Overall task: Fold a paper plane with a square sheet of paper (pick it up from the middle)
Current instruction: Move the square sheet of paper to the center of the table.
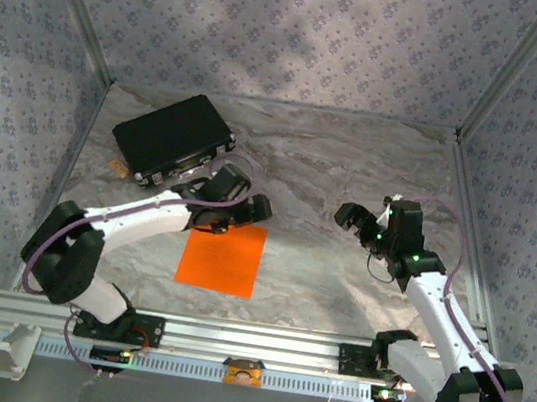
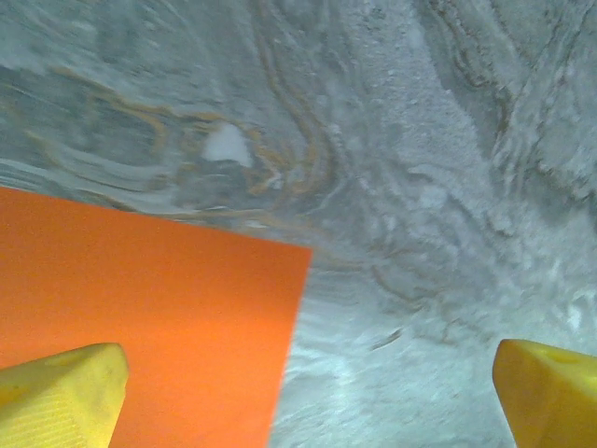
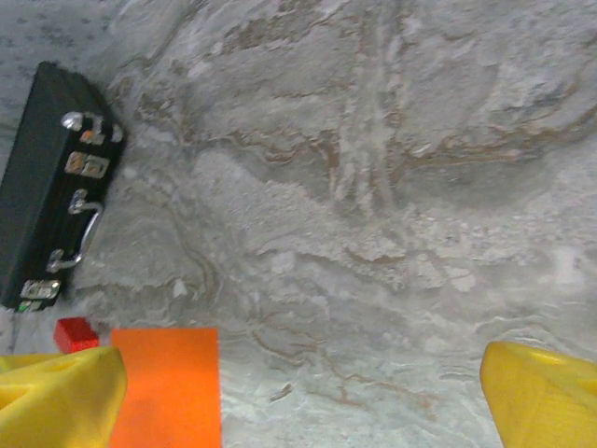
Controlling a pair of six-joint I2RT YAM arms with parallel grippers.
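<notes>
One high view from above and behind, two close downward wrist views (orange sheet [image 1: 223,257] common to all)

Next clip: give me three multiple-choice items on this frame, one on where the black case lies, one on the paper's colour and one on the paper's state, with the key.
1. Seen from above, where does the case lie relative to the sheet?
A. Farther back and to the left
B. On top of it
C. To its right, beside the right arm

2. What colour is the sheet?
A. White
B. Orange
C. Blue

3. What state is the sheet in?
A. Folded into a narrow dart
B. Lifted off the surface in a tool
C. Lying flat on the table

Key:
1 A: the top view shows the case beyond the sheet's far left corner, apart from it.
2 B: it is bright orange in all three views.
3 C: it lies spread out as a plain rectangle, and nothing grips it.
</notes>
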